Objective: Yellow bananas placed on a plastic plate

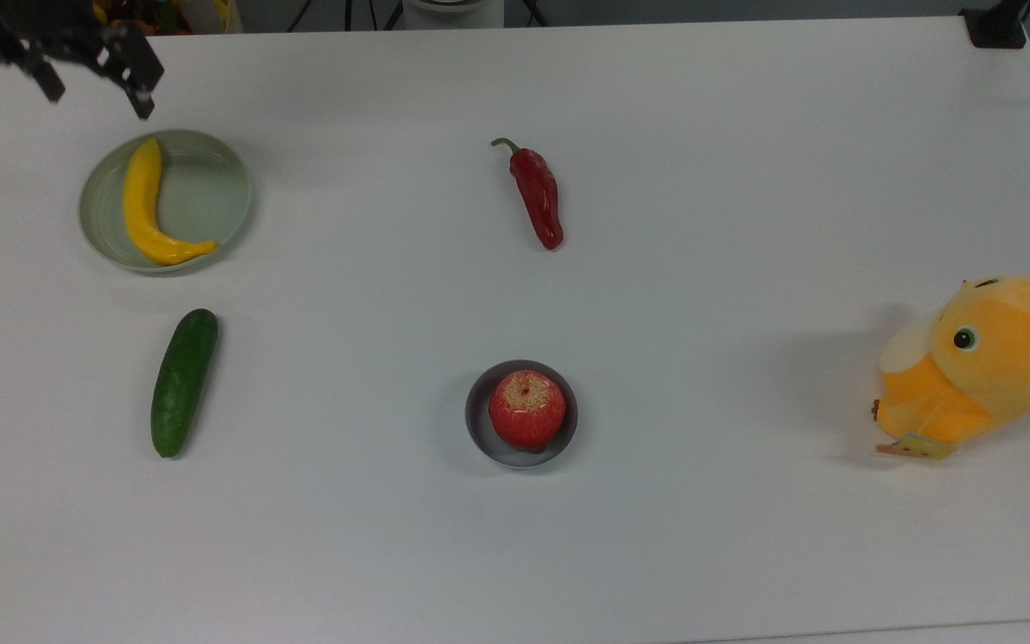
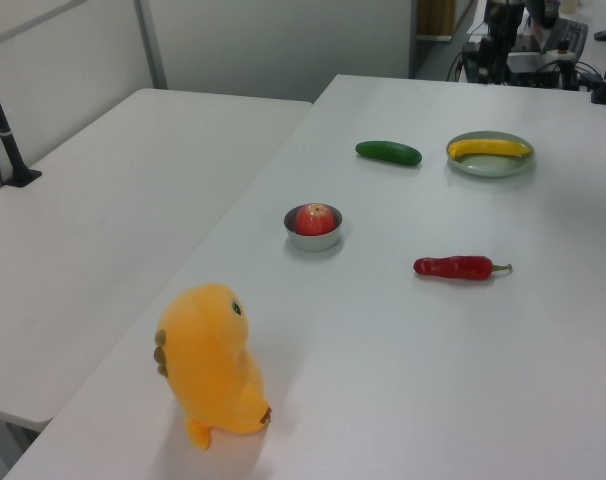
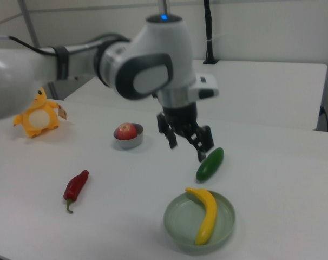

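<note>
The yellow banana [image 1: 141,201] lies curved along the top view's left side of the pale green plastic plate [image 1: 202,192], free of any grip. My gripper [image 1: 97,94] hangs open and empty above the table, past the plate's far rim at the top view's upper left. In the right view the gripper [image 3: 187,147] is well above the banana [image 3: 205,216] and the plate [image 3: 177,225], fingers spread with nothing between them. The left view has the banana [image 2: 491,148] resting across the plate [image 2: 491,166].
A dark green cucumber [image 1: 183,382] lies below the plate in the top view. A red chili pepper [image 1: 538,195] is mid-table, a red apple [image 1: 527,409] sits in a small grey dish [image 1: 477,429], and an orange plush toy [image 1: 984,362] stands at the top view's right.
</note>
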Robot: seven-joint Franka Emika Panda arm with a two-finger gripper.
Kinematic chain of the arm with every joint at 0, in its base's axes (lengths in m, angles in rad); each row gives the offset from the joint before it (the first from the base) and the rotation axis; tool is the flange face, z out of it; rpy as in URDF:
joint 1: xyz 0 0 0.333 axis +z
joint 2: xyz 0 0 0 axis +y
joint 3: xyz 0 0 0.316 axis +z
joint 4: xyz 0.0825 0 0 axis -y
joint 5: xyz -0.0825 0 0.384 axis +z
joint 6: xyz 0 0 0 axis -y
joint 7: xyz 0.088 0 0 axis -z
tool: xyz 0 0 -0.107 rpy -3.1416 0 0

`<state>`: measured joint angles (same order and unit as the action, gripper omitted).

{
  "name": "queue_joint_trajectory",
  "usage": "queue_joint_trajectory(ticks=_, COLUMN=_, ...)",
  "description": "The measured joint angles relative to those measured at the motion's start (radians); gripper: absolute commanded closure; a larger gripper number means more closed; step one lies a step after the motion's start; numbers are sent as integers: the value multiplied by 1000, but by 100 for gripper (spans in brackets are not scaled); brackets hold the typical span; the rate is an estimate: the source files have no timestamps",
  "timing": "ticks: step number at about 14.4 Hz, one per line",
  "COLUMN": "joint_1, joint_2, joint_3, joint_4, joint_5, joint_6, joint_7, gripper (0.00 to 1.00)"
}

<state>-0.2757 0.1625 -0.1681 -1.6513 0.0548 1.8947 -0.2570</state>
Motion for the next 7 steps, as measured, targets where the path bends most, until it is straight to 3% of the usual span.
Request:
queue_joint_trajectory(ticks=3, joint_1=36, joint_2=-62, joint_3=14, joint_4=51, joint_5=38, joint_6=-114, joint_7=123, gripper=0)
queue_joint_trajectory(ticks=7, joint_1=63, joint_2=-151, joint_3=136, joint_4=64, joint_5=43, joint_6=-237, joint_7=268, gripper=0)
